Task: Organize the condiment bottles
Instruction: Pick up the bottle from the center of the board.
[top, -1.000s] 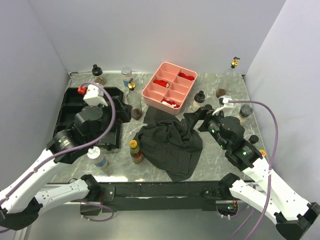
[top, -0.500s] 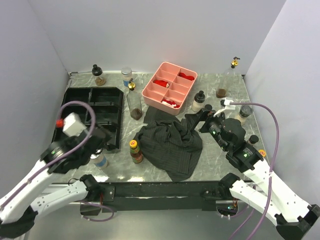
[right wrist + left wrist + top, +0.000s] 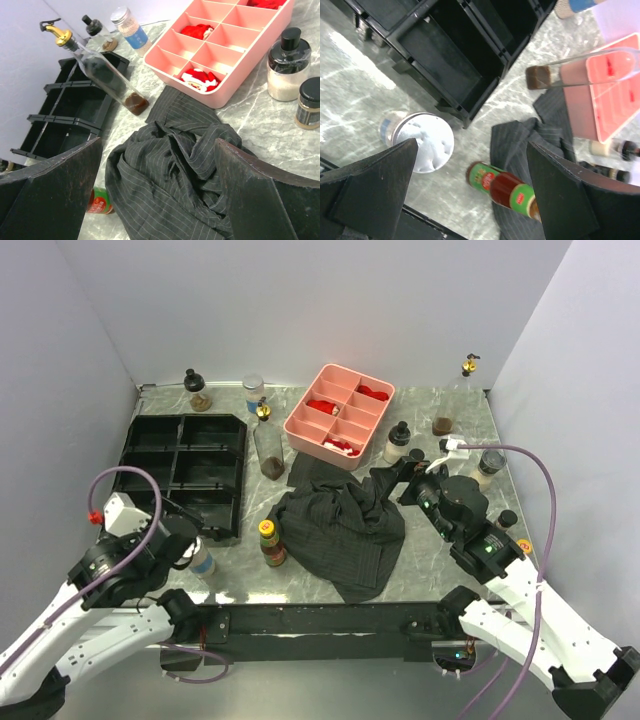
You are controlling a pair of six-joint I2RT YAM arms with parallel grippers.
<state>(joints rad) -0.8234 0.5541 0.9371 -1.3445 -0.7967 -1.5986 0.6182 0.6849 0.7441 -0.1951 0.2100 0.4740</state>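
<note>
Toward the lower left of the overhead view, the left end effector (image 3: 188, 542) is held with its fingers spread wide and nothing between them. It is just beside a small jar with a pale cap (image 3: 200, 560), which stands on the bench (image 3: 418, 573) near the front edge of the black divided tray (image 3: 185, 462). The step in hand is judged to be the approach to this jar (no bottle is seen inside the tray). The other condiment bottles (image 3: 398, 443) are scattered. One with a red-and-yellow cap (image 3: 270, 543) stands beside the dark cloth (image 3: 345, 525), and a tall one with a gold spout (image 3: 266, 440) stands between the two trays. Two more are found at the upper left, and several to the right of the pink tray (image 3: 340, 415). The right end effector (image 3: 159, 145) is also wide and empty, above the cloth. For the next move, the left fingers should be centred on the jar, lowered around it and closed below the cap. Care is called for so that the tray wall is not struck.
</note>
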